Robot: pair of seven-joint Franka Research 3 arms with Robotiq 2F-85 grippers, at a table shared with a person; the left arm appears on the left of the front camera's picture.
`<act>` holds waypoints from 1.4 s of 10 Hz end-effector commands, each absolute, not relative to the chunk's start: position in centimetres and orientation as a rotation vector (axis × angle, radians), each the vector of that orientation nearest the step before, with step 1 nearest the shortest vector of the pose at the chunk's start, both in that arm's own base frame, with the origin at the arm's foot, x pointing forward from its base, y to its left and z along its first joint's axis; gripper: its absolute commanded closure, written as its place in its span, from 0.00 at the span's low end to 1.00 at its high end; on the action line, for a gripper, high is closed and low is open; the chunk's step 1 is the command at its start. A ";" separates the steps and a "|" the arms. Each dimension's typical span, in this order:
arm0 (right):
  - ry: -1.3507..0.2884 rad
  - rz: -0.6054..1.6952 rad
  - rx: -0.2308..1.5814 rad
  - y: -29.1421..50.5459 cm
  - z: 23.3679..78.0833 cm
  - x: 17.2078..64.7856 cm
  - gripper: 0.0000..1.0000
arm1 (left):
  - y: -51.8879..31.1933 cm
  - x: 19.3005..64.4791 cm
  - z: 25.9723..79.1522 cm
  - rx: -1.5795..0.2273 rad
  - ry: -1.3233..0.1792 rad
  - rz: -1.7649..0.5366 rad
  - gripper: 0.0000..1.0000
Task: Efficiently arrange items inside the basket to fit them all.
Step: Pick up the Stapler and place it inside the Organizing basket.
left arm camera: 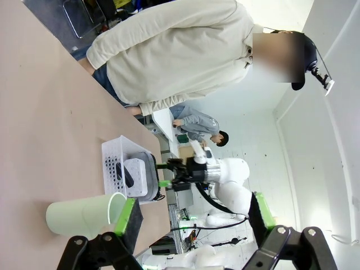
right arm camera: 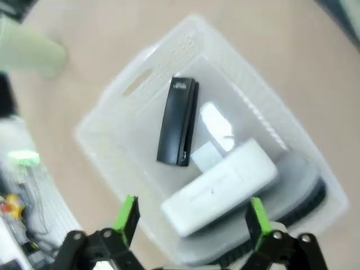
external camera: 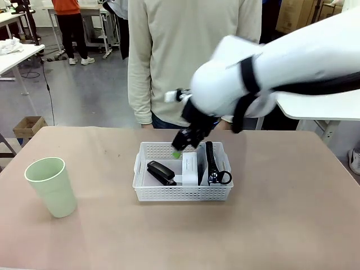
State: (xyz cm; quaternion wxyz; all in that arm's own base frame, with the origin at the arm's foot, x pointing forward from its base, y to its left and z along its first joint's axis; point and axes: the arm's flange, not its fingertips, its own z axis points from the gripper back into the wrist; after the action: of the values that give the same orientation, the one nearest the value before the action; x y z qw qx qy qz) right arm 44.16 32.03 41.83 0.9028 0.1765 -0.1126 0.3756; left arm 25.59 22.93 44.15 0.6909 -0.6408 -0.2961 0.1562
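Three of four items are in. Front view: black slab (external camera: 161, 172) lying skewed, white box (external camera: 190, 169) on edge and grey pouch (external camera: 218, 163), both lengthwise near-to-far, in the basket (external camera: 183, 195) mid-surface. Pale green cup (external camera: 52, 185) stands upright by the left edge, not yet in. Right pincer (external camera: 180, 149) is over the basket's far rim, jaws apart. Left wrist view: left pincer (left arm camera: 194, 225) apart, empty. Right wrist view: bare floor beside the slab, probably the cup's spot.

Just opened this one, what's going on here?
The right gripper hangs with open jaws just above the basket, over the white box. The box sits between the black slab and the grey pouch inside it. The pale green cup stands upright on the table at the robot's left, outside the basket, not yet packed. The left gripper, jaws open, is high above the table. A person stands at the far side.
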 end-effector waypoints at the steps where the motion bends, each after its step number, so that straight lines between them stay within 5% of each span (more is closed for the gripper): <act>1: -0.233 0.586 0.589 20.7 43.5 39.8 0.00 | 23.0 25.5 44.2 -1.437 -0.669 0.329 0.00; 5: -0.153 0.084 1.164 1.5 40.7 36.7 0.00 | 23.0 25.5 44.2 -1.437 -0.669 0.329 0.00; 8: -0.173 0.057 1.534 -6.9 35.8 33.5 0.00 | 23.0 25.5 44.2 -1.437 -0.669 0.329 0.00; 14: -0.128 0.049 1.414 -6.2 37.7 32.8 0.00 | 23.0 25.5 44.2 -1.437 -0.669 0.329 0.00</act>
State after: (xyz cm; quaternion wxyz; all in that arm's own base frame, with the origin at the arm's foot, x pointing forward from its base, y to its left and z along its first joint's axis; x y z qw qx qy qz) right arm 32.92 -5.83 37.34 0.7540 0.6533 -0.0570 0.0375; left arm 25.60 22.93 44.12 0.6910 -0.6408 -0.2957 0.1565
